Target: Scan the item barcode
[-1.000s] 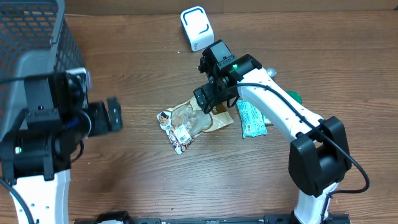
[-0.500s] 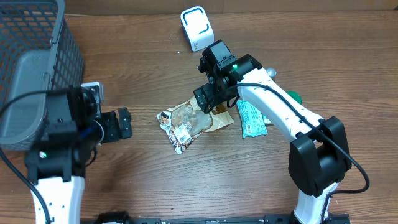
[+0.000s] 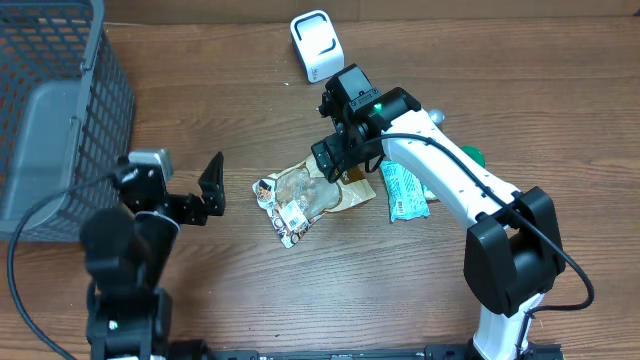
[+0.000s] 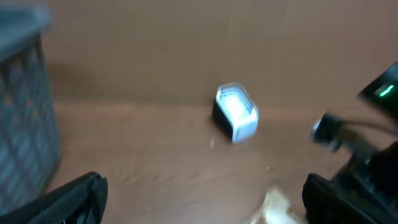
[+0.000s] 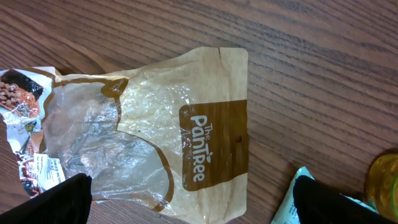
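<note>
the right pincer (image 5: 193, 186) hung wide open directly over the snack bag (image 3: 312, 192), a finger on either side of the pouch. the bag lay flat and crumpled near the middle of the worktop (image 3: 400, 300), brown "the pantree" label up, with a teal packet (image 3: 404, 190) just beside it on the right. the left pincer (image 4: 202, 186) was open too and empty, left of the bag and well apart from it, facing the white scanner (image 3: 316, 45) near the far edge. a grey mesh basket (image 3: 60, 60) stood at the far left.
</note>
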Controlling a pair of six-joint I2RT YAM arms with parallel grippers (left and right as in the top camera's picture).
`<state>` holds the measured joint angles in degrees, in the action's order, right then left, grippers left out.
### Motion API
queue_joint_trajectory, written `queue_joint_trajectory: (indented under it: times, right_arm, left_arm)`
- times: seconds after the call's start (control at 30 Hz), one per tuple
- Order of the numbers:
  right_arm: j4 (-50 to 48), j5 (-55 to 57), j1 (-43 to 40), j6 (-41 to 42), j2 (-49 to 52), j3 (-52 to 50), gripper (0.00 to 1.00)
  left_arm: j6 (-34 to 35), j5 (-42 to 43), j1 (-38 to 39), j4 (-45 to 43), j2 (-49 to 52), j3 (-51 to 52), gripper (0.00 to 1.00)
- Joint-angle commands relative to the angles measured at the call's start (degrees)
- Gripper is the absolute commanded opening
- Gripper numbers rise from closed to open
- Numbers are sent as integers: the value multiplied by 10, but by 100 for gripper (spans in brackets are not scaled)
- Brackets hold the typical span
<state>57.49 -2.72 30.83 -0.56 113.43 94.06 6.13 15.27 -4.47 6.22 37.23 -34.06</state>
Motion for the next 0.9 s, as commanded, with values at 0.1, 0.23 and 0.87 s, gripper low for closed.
queue_joint_trajectory:
  times: [0.1, 0.23, 0.87]
  right_arm:
    - [-3, 1, -1, 4, 6, -3, 100]
    - [-3, 1, -1, 4, 6, -3, 100]
    - [-3, 1, -1, 4, 6, -3, 100]
  left_arm:
    - [7, 24, 4, -96, -88, 87, 99]
    - [7, 23, 4, -144, -143, 139, 99]
    - [7, 8, 3, -276, -325, 315, 100]
